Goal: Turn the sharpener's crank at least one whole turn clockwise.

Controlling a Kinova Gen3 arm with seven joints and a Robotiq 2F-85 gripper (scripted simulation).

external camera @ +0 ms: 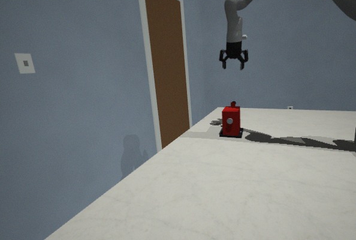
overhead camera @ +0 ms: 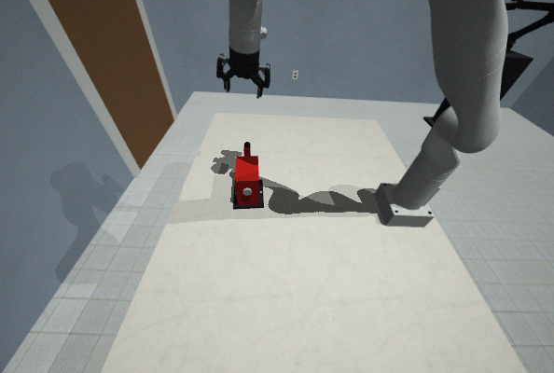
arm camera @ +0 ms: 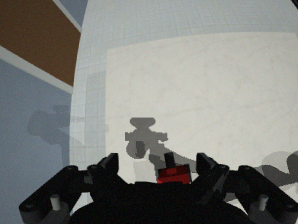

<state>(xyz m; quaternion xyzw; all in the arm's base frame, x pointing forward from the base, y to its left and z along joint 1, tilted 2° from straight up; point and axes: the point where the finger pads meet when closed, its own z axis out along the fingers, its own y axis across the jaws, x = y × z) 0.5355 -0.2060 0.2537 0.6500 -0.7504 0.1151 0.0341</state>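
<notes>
A red pencil sharpener [overhead camera: 245, 176] [external camera: 231, 119] [arm camera: 174, 175] stands on a dark base plate on the table [overhead camera: 298, 274] [external camera: 210, 182]. Its crank knob [overhead camera: 247, 145] [external camera: 233, 104], dark, sticks up at the top on the sharpener's far end. My gripper [overhead camera: 243, 87] [external camera: 233, 64] is open and empty. It hangs pointing down, well above the sharpener and a little beyond it. In the wrist view the gripper body hides most of the sharpener and only a red sliver shows between the fingers.
The arm's base [overhead camera: 405, 211] is bolted to the table right of the sharpener. A brown door [overhead camera: 107, 46] [external camera: 166, 62] stands in the wall to the left. The table's left edge runs close to the sharpener.
</notes>
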